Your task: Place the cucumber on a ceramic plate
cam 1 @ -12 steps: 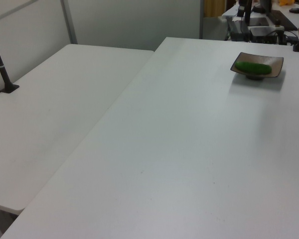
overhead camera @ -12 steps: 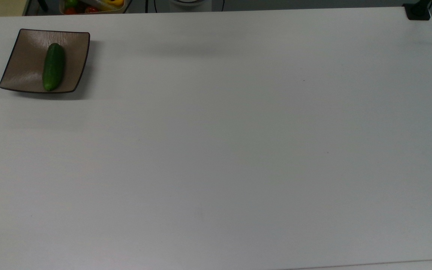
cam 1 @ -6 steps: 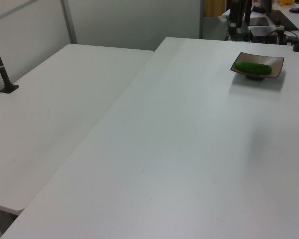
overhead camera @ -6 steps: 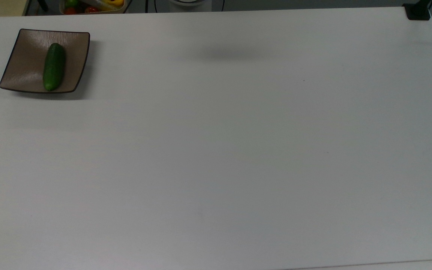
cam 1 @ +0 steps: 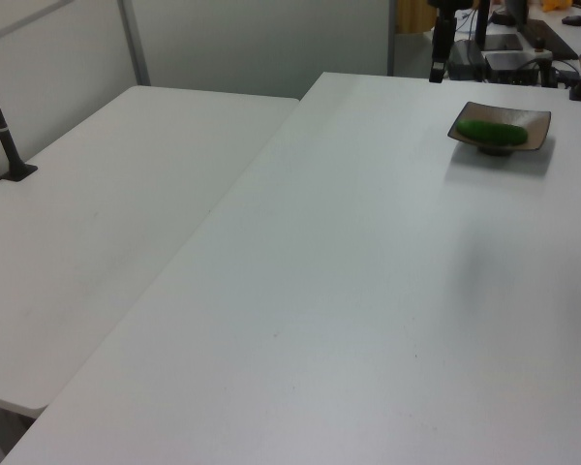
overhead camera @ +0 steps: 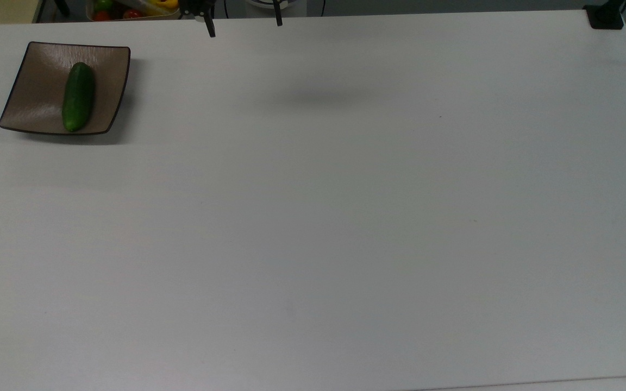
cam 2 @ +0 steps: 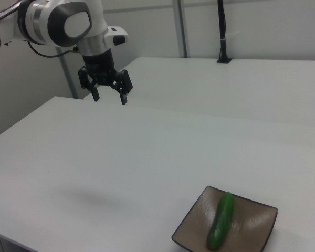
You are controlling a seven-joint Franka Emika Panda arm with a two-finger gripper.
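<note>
The arm (cam 2: 52, 21) reaches out level, its empty pincer (cam 2: 109, 97) pointing down, fingers spread wide.

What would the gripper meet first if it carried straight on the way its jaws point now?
The gripper hangs open with its jaws pointing straight down, so it would probably meet the bare white table first. The cucumber on the ceramic plate lies well off to one side, out of that line.
</note>
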